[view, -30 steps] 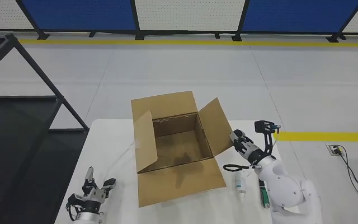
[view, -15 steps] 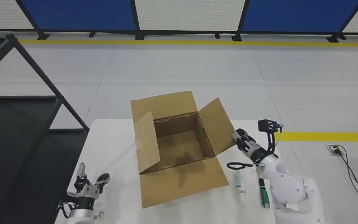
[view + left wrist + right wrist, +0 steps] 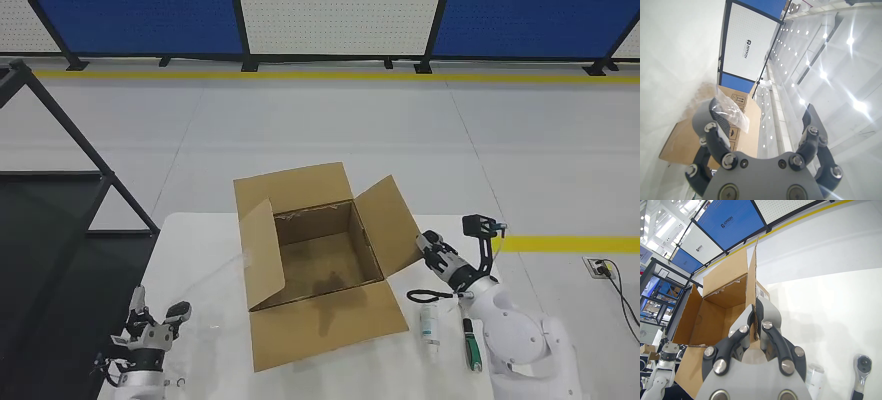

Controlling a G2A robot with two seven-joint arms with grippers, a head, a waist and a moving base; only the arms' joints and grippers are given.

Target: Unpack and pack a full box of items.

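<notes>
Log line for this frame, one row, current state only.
box open on table | right gripper shut on box flap | left gripper open, at table's left edge | bottle, ratchet lying beside box

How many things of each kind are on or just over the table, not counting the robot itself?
cardboard box: 1
white bottle: 1
green-handled tool: 1
clear plastic wrap: 1
total: 4
</notes>
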